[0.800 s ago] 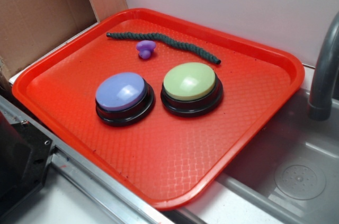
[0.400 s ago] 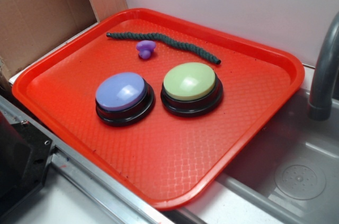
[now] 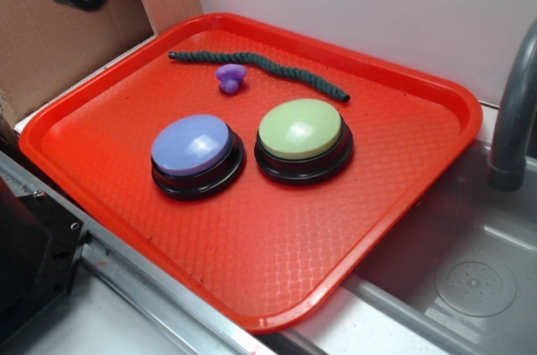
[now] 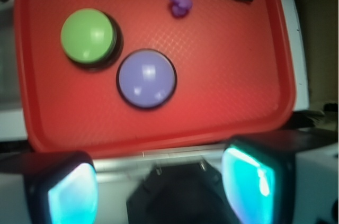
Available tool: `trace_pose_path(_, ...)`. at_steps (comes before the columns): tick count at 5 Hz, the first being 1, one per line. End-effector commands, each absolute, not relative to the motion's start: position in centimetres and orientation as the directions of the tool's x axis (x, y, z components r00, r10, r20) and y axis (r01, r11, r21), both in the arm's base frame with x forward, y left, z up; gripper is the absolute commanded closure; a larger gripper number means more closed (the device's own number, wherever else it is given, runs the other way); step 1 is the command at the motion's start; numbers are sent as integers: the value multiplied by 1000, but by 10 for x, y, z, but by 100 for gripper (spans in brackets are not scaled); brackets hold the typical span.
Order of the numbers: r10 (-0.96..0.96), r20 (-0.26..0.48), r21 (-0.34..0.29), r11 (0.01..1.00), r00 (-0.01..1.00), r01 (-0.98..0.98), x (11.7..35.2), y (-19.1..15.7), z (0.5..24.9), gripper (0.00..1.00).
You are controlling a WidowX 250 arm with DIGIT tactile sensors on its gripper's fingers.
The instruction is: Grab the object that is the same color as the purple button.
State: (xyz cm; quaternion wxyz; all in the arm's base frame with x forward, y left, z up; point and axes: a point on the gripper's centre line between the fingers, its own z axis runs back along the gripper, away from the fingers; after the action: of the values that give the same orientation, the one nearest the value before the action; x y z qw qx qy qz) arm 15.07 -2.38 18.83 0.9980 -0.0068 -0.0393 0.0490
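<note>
Lying well beyond claw (image 4: 161, 187): object (image 4: 180, 5)

The exterior camera looks down at an angle across the red tray (image 3: 403, 204) from its near corner. The wrist camera, high above behind the tool (image 4: 159, 187), faces straight down. Both views share the whole tray and both buttons.

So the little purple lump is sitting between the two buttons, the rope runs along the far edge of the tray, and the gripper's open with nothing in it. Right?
Not quite. The purple lump is not between the buttons; it lies beyond the purple button and green button, right beside the rope, as the exterior view shows. The rope does run along the far edge of the tray, and the gripper is open and empty.
</note>
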Motion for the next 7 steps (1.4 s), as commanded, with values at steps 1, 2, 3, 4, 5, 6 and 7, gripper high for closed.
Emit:
trace_pose_path(1,304,185,-66,953,934,-297,206,0,148,0)
trace_pose_path(2,343,185,-75,939,921,-334,228,10,130,0)
trace_pose_path(3,403,251,-49,913,880,-404,254,23,106,0)
trace_pose_path(4,392,276,18,911,878,-412,277,26,85,0)
trace_pose_path(5,427,234,5,898,873,-441,295,31,66,0)
trace_pose_path(6,459,228,40,877,859,-480,309,37,45,0)
trace_pose_path(7,476,223,46,867,851,-497,314,40,37,0)
